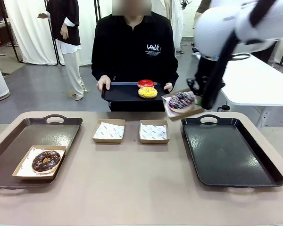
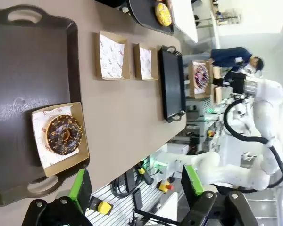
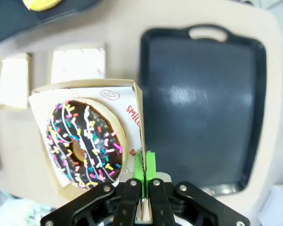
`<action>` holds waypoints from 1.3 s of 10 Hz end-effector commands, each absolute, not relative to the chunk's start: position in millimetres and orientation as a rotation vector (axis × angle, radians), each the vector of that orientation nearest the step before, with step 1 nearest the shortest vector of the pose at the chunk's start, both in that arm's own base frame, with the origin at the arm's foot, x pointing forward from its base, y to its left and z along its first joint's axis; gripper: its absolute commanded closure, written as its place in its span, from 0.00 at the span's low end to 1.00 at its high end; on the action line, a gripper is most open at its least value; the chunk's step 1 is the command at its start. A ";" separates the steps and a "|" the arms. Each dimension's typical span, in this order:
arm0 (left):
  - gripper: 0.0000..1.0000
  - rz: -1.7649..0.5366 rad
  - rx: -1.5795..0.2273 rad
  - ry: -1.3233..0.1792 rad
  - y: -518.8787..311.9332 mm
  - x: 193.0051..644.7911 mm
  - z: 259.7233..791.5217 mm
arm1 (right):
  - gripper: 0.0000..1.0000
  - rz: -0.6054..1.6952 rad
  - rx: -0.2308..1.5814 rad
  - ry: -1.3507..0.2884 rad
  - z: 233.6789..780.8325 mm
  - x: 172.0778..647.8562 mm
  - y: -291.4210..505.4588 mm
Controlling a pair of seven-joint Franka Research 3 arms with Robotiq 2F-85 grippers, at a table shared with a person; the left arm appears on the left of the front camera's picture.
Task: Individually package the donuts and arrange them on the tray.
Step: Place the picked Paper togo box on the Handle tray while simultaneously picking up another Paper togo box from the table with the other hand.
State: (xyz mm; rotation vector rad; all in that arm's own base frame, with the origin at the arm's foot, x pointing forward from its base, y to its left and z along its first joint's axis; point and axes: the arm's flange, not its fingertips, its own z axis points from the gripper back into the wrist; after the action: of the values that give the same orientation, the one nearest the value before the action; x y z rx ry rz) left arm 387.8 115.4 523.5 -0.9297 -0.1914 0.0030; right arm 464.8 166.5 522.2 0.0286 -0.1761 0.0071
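Bright, even overhead light; shadows on the table [image 1: 132, 179] are soft and faint. Pale glare sheens the right tray [image 3: 203, 117]. In the right wrist view the cardboard box [image 3: 85, 85] is sharp, far edges blur; wide-angle bending curves both wrist views

choc donut [image 1: 45, 161], sprinkle donut [image 1: 181, 100] boxed, red donut [image 1: 145, 84], yellow donut [image 1: 147, 92] unboxed

The chocolate-glazed donut [image 1: 45, 161] is dark brown with pale flecks, the sprinkled donut [image 3: 82, 143] dark under pink, white, green and blue strands, with a yellow donut [image 1: 147, 92], a glossy red donut [image 1: 145, 83], black trays [image 1: 236, 160], brown cardboard boxes [image 1: 109, 139] lined with red-printed white paper [image 1: 153, 132], and a beige counter [image 1: 132, 188].
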 end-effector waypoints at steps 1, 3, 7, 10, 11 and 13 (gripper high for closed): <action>0.00 0.006 -0.817 -0.149 85.9 415.7 532.5 | 0.98 0.037 0.046 -0.177 513.6 423.9 123.7; 0.00 -0.010 -0.724 -0.146 47.8 433.2 536.8 | 0.98 0.033 0.022 -0.190 496.6 399.3 95.8; 0.00 -0.053 -0.478 -0.204 -35.0 458.7 512.2 | 0.98 0.050 0.031 -0.112 436.2 397.2 82.5; 0.00 -0.090 -0.342 -0.227 -82.6 469.4 490.2 | 0.98 0.030 0.029 -0.071 408.0 395.5 72.4; 0.00 -0.106 -0.295 -0.238 -93.8 471.5 484.3 | 0.98 0.033 0.028 -0.062 401.7 394.3 70.0; 0.00 -0.169 -0.218 -0.247 -119.2 473.1 470.6 | 0.98 0.032 0.031 -0.046 394.8 392.0 67.6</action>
State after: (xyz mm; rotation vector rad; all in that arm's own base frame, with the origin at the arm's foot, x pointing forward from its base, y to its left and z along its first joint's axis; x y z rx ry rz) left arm 472.5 -110.7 474.3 -0.2760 -0.2391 -0.1759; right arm 392.7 74.0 399.3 0.0020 -0.0373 0.0134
